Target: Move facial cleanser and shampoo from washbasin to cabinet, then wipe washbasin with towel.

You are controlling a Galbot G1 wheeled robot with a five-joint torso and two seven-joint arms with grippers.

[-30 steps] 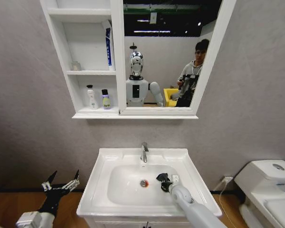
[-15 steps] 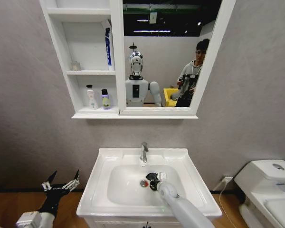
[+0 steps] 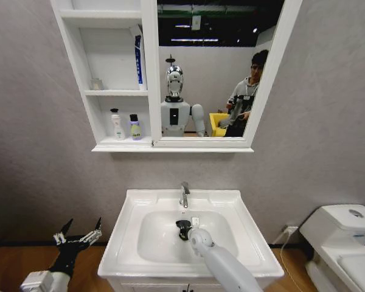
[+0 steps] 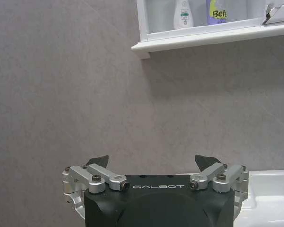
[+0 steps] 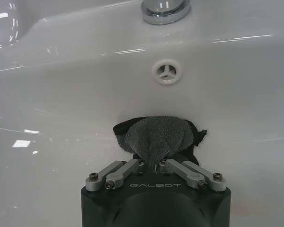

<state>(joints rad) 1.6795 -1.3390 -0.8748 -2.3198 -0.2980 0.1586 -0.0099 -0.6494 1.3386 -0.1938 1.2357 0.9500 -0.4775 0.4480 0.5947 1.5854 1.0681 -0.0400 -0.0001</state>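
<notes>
Both right gripper (image 5: 154,163) fingers pinch the dark grey folded towel (image 5: 156,137) against the white ceramic washbasin (image 5: 61,118) bowl; left gripper (image 4: 151,163) hangs open beside it

The cabinet (image 3: 103,79) hangs upper left of the frame, two bottles (image 3: 126,126) on its lowest shelf. The washbasin (image 3: 140,207) sits lower centre, with the towel (image 3: 183,228) in its bowl. A toilet (image 3: 344,237) stands lower right.

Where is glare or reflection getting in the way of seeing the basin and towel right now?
Right wrist view: bright streaks on the washbasin wall, but the towel in the right hand reads clearly. Head view: the cabinet mirror reflects the room; the bowl is evenly lit. Left wrist view: no glare, left hand open.
</notes>
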